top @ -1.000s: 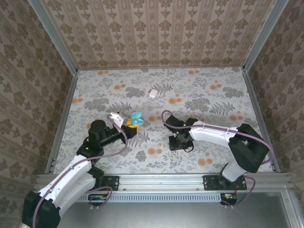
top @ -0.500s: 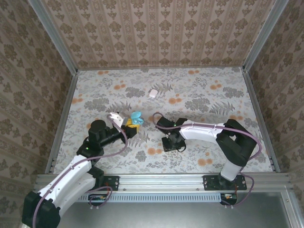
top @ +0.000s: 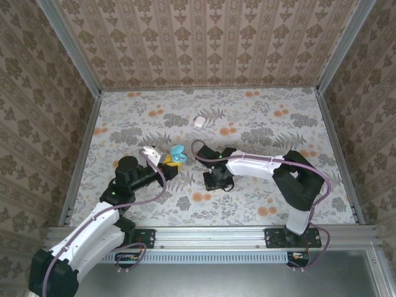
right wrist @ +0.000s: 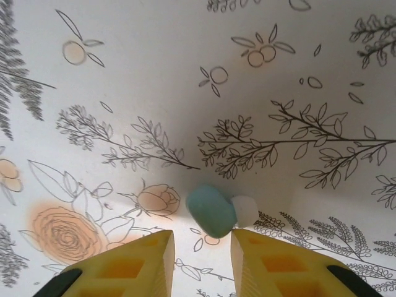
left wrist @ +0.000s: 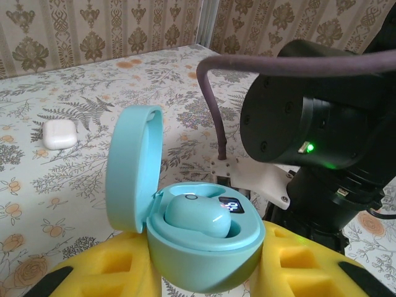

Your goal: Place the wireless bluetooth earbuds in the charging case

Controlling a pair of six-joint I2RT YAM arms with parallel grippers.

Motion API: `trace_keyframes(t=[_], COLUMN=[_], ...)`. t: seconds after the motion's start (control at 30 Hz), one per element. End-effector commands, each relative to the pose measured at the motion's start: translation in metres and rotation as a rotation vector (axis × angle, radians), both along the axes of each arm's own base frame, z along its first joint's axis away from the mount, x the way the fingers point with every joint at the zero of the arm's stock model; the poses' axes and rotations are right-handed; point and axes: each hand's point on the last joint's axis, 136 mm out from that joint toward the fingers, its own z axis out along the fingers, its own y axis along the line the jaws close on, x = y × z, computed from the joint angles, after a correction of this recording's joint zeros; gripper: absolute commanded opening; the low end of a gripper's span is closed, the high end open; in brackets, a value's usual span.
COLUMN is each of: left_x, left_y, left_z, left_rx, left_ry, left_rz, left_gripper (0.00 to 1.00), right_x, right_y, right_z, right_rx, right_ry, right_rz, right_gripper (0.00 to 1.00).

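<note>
My left gripper [top: 167, 160] is shut on the open teal charging case [left wrist: 204, 253], held upright with its lid [left wrist: 133, 167] tipped back. One teal earbud [left wrist: 198, 216] sits in a well beside the lit display. My right gripper [right wrist: 203, 238] points down at the table with its yellow fingers [right wrist: 127, 266] a small way apart. A second teal earbud [right wrist: 210, 210] with a white tip lies on the table just past the fingertips, close to the right finger and not gripped. From above, the right gripper [top: 213, 180] is low over the table, right of the case [top: 177, 153].
A small white case [top: 199, 122] lies shut on the table farther back, also in the left wrist view [left wrist: 60, 134]. The right arm's black wrist [left wrist: 309, 117] and cable hang close behind the teal case. Patterned walls enclose the floral table.
The right arm has swung left across the table toward the left gripper, and its jaws have narrowed a little. The left arm and the teal case have not moved.
</note>
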Motion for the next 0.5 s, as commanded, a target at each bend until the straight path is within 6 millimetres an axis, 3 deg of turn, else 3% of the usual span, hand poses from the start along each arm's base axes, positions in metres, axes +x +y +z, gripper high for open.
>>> trace_keyframes(t=[0.0, 0.17, 0.47], left_x=[-0.002, -0.001, 0.0], left_y=[0.001, 0.002, 0.001], left_z=[0.002, 0.0, 0.0], left_rx=[0.009, 0.011, -0.001], left_ry=[-0.005, -0.006, 0.009], left_rz=[0.003, 0.014, 0.012], left_gripper=[0.28, 0.28, 0.28], right_x=[0.002, 0.009, 0.038], right_y=[0.009, 0.011, 0.007], right_z=[0.021, 0.042, 0.037], right_rx=[0.06, 0.103, 0.086], right_ry=[0.003, -0.04, -0.062], right_rz=[-0.007, 0.016, 0.112], right_gripper=[0.31, 0.31, 0.3])
